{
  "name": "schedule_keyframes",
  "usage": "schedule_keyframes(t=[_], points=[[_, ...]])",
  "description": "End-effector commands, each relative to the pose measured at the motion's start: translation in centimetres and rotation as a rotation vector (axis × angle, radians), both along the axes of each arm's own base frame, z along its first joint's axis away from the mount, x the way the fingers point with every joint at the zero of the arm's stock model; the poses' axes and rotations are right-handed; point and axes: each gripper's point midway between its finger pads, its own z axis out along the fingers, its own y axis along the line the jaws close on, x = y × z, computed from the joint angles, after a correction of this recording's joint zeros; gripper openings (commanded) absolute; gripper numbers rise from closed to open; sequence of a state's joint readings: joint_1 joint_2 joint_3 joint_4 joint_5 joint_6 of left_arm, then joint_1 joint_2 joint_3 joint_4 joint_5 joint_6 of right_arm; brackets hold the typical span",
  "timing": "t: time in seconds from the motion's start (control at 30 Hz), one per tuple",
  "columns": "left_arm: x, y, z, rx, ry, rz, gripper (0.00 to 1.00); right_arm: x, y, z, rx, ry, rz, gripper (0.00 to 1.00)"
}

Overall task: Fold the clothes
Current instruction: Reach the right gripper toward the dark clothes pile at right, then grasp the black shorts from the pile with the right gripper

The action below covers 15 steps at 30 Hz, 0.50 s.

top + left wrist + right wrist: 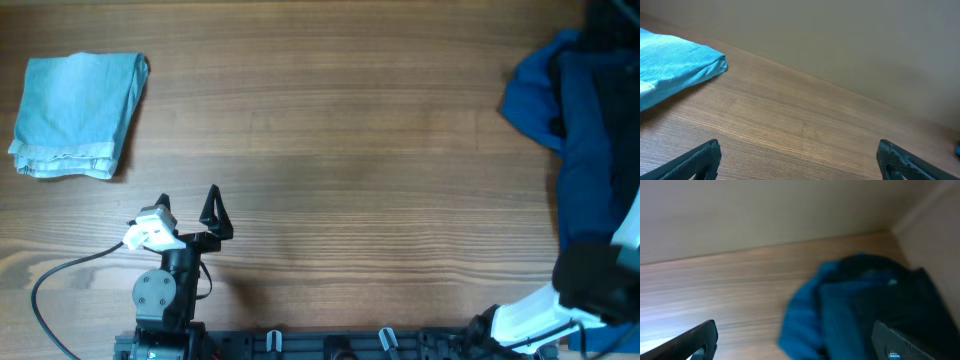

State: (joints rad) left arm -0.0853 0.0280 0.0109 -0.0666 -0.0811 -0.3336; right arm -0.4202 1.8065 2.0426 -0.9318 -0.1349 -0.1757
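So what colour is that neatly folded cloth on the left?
The folded cloth is pale blue; the overhead view shows it best.

The left gripper is held at 7 o'clock, jaws spread wide and pointed toward 12. The right arm is seen at 4 o'clock, and the right gripper is likewise spread wide.

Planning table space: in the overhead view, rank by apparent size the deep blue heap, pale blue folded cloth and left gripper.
Largest: deep blue heap, though cropped by the frame.
Then: pale blue folded cloth.
Smallest: left gripper.
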Motion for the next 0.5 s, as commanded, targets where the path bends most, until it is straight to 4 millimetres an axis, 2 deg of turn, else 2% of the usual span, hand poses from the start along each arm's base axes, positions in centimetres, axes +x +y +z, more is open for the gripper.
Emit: schedule_keyframes(t=[0.0, 0.07, 0.17, 0.23, 0.3, 0.4, 0.47], points=[[0.0, -0.2, -0.1, 0.019, -0.002, -0.009, 1.00, -0.8, -6.1, -1.1, -0.024, 0.004, -0.069, 1.00], [0.0, -0.2, -0.1, 0.019, -0.002, -0.009, 1.00, -2.1, -8.6, -1.1, -0.045, 0.012, -0.127, 0.99], [0.0, -0.2, -0.1, 0.019, -0.002, -0.009, 1.00, -3.0, -11.5, 0.0, -0.107, -0.022, -0.170, 1.00], [0.0, -0.2, -0.1, 0.019, -0.002, -0.009, 1.00, -2.6, -12.9, 0.2, -0.117, -0.060, -0.172, 1.00], [0.0, -0.2, -0.1, 0.019, -0.002, -0.009, 1.00, -1.3, -15.3, -2.1, -0.085, -0.080, -0.154, 1.00], [0.0, -0.2, -0.1, 0.019, -0.002, -0.010, 1.00, 0.0, -18.9, -8.0, -0.120, -0.002, -0.141, 1.00], [0.0, -0.2, -0.1, 0.019, -0.002, -0.009, 1.00, 0.4, -21.2, -10.8, -0.146, 0.029, -0.191, 1.00]])
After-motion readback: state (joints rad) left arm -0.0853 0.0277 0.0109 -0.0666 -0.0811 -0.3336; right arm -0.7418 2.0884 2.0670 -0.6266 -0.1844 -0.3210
